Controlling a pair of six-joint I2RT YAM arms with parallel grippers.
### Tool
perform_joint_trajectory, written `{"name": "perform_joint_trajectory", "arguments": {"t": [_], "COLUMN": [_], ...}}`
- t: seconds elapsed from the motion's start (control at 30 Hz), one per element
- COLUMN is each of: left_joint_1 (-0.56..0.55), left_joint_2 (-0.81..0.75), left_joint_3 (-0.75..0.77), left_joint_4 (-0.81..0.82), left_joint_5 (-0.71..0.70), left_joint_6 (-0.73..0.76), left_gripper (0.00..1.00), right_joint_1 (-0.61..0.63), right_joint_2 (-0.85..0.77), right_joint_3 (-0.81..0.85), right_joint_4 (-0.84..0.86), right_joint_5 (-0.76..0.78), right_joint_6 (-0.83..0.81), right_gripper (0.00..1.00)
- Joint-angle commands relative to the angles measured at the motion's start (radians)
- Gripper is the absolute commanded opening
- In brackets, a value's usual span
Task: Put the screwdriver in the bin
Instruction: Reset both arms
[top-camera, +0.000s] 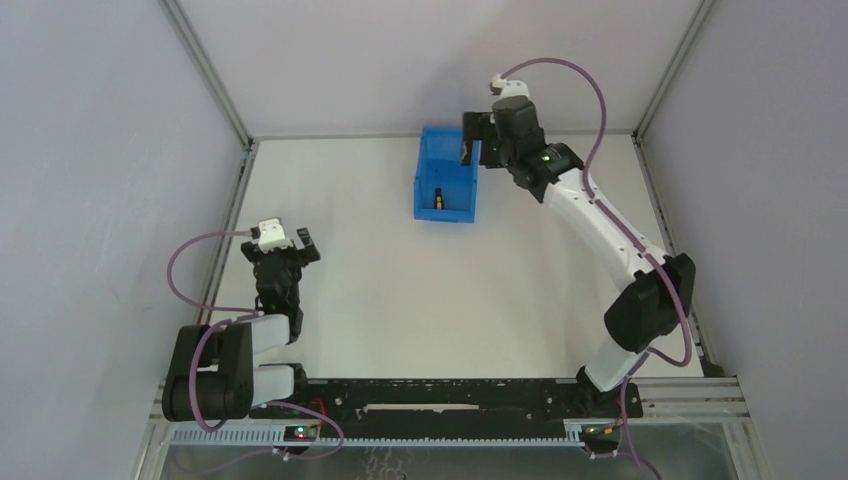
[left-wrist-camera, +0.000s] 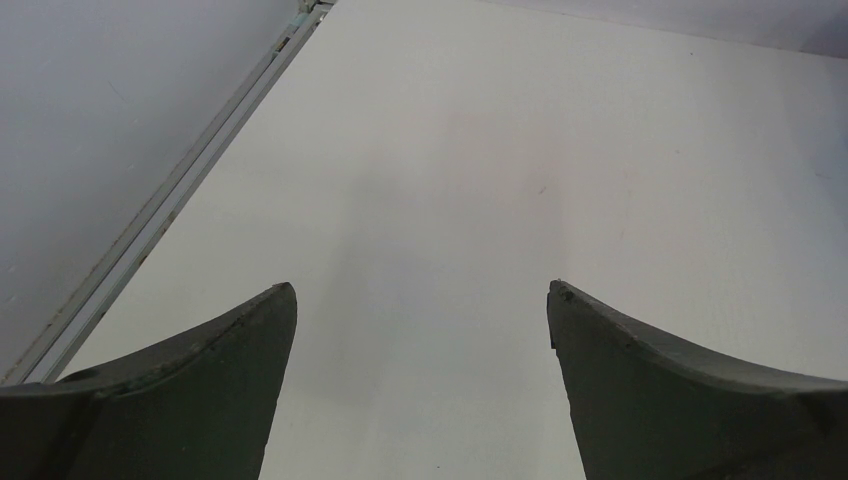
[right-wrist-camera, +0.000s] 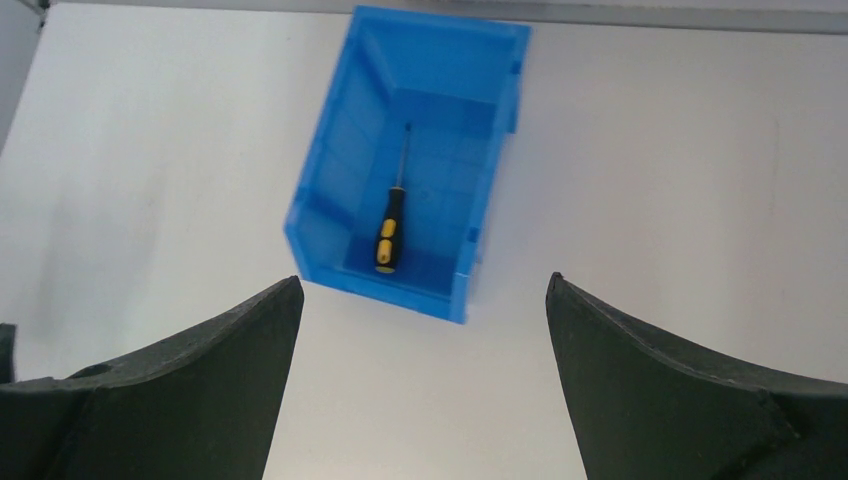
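Screwdriver (right-wrist-camera: 390, 226) flat inside blue bin (right-wrist-camera: 335, 170)

The bin (right-wrist-camera: 335, 180) is plain bright blue. The screwdriver (right-wrist-camera: 389, 230) has a black handle with yellow patches and a dark shaft. The desk (top-camera: 400, 300) is plain off-white. The left gripper (left-wrist-camera: 421, 300) and right gripper (right-wrist-camera: 423, 288) are dark grey. The cables (top-camera: 600, 110) are mauve.

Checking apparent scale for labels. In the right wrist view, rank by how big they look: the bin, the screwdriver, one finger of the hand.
1. bin
2. finger of the right hand, cropped and inflated by nearness, so unsure against the bin
3. screwdriver, clearly smallest
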Motion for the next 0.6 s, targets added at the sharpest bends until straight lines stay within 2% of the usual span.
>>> {"name": "perform_joint_trajectory", "arguments": {"t": [0.0,0.3,0.57], "left_joint_1": [0.005,0.006,0.005], "left_joint_2": [-0.006,-0.006,-0.006], "left_joint_3": [0.028,0.029,0.029], "left_joint_4": [0.034,0.034,0.034], "left_joint_5": [-0.012,-0.012,-0.013], "left_joint_6": [0.020,0.020,0.020], "left_gripper": [1.00,1.00,1.00], "right_joint_1": [-0.093,-0.280,-0.421], "right_joint_2": [-0.111,-0.271,-0.310], "right_joint_3": [-0.098,-0.318,-0.335], "right_joint_4": [0.093,0.160,0.103], "right_joint_5": [-0.054,-0.171,-0.217], "right_joint_6": [-0.024,-0.058,-0.129], "right_gripper": [1.00,1.00,1.00]}}
